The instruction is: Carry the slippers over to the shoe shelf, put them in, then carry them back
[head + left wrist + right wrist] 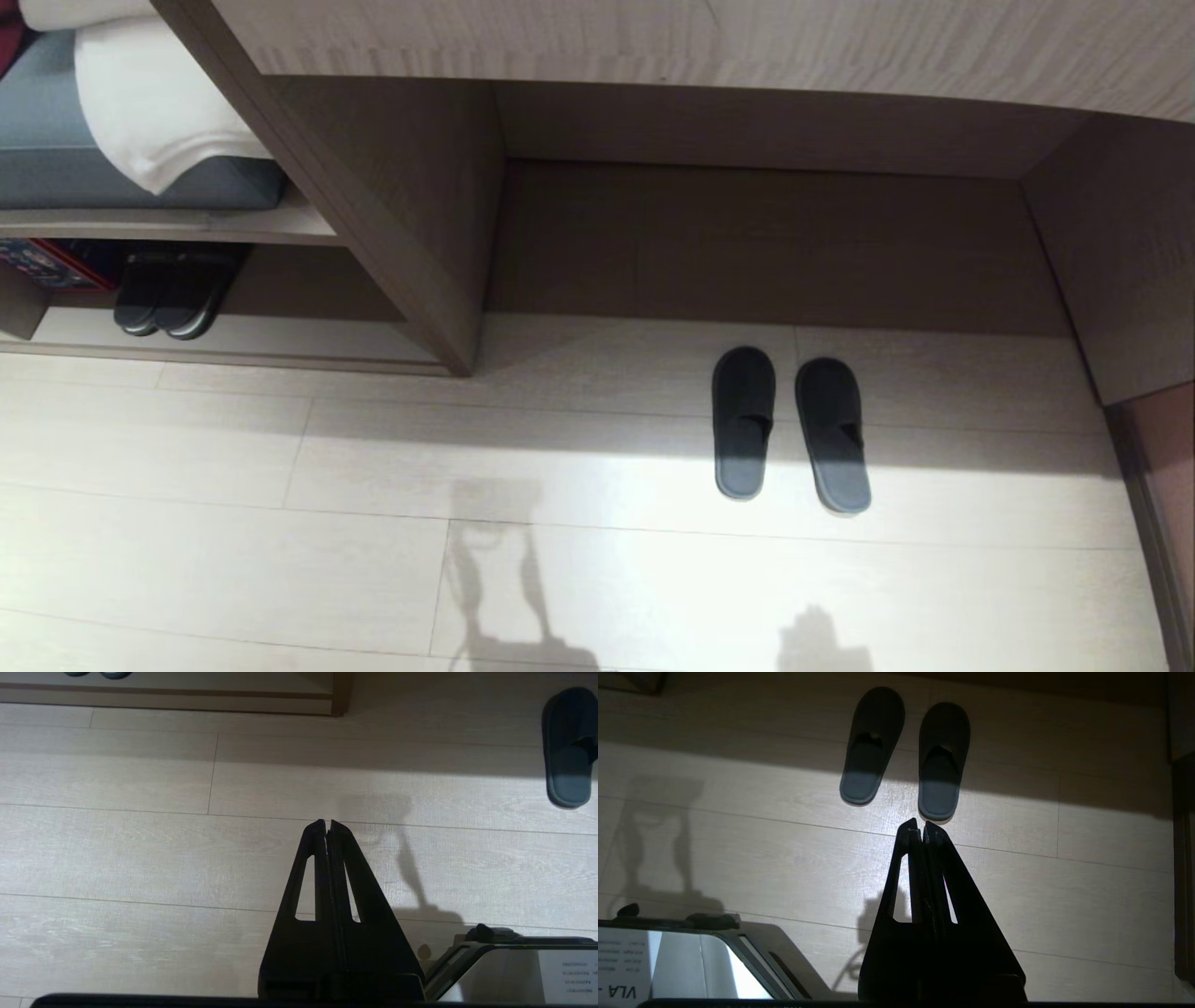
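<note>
Head view: the slippers [790, 429] side by side on the pale plank floor [280, 560], just apart, in the recess under the long pale desk counter [709, 42]. Long axes nearly parallel, running from the recess wall out toward the robot; covered toes toward the wall, open heels toward the robot, heels splayed slightly apart. Toes in shadow, heels in the lit strip of floor. To the left, beyond an upright divider, the shoe shelf [233, 338] with a pair of black slides [173, 294] on its lighter base plank, toes outward. Above that, a grey cushion [103, 159] with a white cloth [154, 112] draped over it. Neither arm in this view, only shadows on the floor.

Left wrist view: left gripper [327, 828] hanging over bare floor, fingers pressed together, nothing between them. One slipper at the frame edge, well apart from the fingertips. Corner of the shoe shelf base plank at the far edge, also well apart. Part of the robot's base [504, 970] beside the gripper.

Right wrist view: right gripper [920, 828] above the floor, fingers closed tight, holding nothing. Both slippers lying ahead of the fingertips, heels toward the gripper, toes away, the nearer heel appearing just past the tips. No contact visible.
</note>
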